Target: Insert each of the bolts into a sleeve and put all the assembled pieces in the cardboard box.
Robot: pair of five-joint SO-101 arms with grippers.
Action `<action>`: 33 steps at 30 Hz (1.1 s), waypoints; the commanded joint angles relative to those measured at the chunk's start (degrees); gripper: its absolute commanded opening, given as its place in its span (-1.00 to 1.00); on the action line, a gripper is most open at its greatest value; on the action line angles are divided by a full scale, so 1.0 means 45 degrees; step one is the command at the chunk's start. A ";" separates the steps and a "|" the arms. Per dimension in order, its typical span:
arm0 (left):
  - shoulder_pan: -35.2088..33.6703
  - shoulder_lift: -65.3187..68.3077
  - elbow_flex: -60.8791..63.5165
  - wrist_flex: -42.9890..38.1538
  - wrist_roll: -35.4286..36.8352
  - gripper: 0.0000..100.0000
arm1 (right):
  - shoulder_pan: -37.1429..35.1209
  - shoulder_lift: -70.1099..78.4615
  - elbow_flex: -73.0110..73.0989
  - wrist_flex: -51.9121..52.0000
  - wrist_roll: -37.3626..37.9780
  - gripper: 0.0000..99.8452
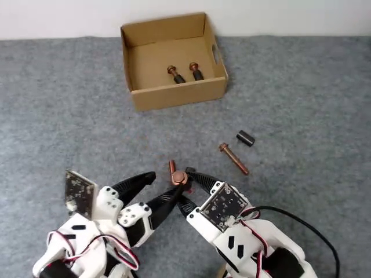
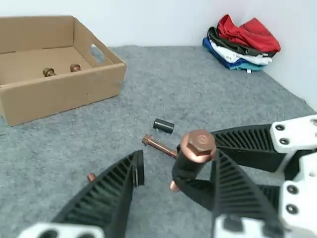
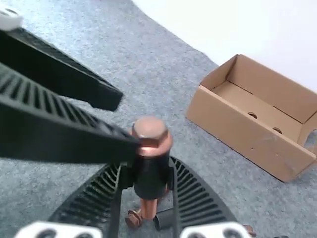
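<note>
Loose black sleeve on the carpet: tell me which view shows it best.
The high view: the sleeve lies unobstructed beside the loose bolt. The left wrist view shows it whole but farther off; the right wrist view, partly hidden.

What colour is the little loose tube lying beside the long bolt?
Black. That loose sleeve shows best in the high view.

The cardboard box sits at twelve o'clock of the table, two sleeved bolts inside. At its five o'clock lies a bolt, a sleeve at that bolt's one o'clock.
</note>
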 commanded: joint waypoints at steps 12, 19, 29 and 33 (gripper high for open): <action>-0.1387 -0.0078 -0.0537 0.1035 -0.2012 -0.99 | 0.5519 0.0088 0.0664 0.0244 -0.2774 -0.98; -0.4083 -0.0117 0.2120 0.0469 -0.3829 -0.99 | 0.5910 0.2921 -0.1270 0.0967 -0.4630 -0.98; -0.5568 -0.0117 0.5832 -0.1035 -0.4474 -0.99 | 0.5949 1.0012 -0.6330 0.0068 -0.5197 -0.98; -0.5626 -0.0117 0.6906 -0.1485 -0.4493 -0.99 | 0.5929 1.2669 -0.8107 -0.1182 -0.5177 -0.98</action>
